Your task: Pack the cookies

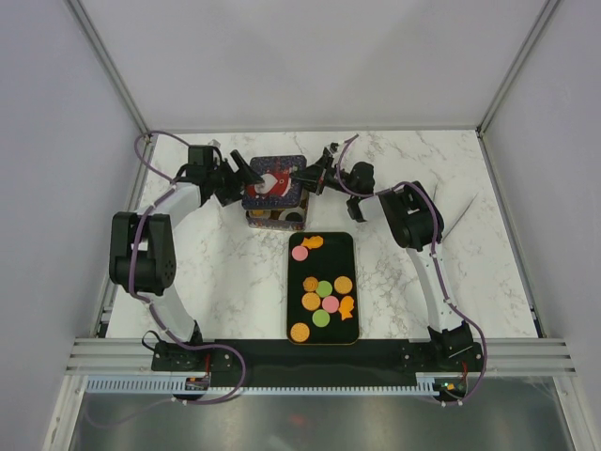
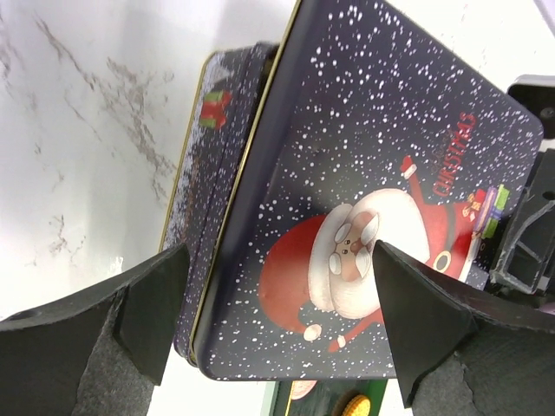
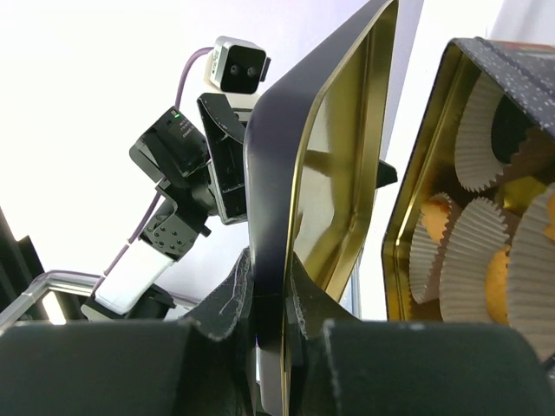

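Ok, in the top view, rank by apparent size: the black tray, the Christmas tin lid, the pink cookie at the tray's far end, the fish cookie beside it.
1. Black tray.
2. Christmas tin lid, clearly smaller.
3. Pink cookie and fish cookie: look alike, so unranked.

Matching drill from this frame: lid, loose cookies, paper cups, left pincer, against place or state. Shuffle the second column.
Things:
1. lid
2. loose cookies
3. paper cups
4. left pincer

Place or state:
A. on the black tray
B. open
C. inside the tin
D. clamped by its edge in the right pincer

Pairs: 1-D, 2-A, 3-C, 4-B.
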{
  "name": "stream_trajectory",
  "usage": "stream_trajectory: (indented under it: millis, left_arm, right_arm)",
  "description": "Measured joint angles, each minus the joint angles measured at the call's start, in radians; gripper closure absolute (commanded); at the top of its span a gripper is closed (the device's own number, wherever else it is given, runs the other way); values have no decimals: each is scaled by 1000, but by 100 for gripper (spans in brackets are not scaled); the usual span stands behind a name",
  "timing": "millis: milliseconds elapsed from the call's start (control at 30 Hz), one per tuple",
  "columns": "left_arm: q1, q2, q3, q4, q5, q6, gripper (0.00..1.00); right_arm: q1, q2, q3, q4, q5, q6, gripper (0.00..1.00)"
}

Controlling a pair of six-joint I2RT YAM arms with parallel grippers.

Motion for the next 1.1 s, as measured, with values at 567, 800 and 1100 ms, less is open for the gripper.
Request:
stream_trajectory:
  millis: [567,800,1100]
  left_arm:
    - [10,33,96,-97,-42,42,6]
    - [10,69,96,-119,-42,49,6]
    - [-2,93,96,-118,-42,53,7]
  right_arm:
    - [13,20,33,-16,15,-13,89]
    - [18,50,6,-18,17,-15,89]
    - [17,51,-32,5,31,-11,82]
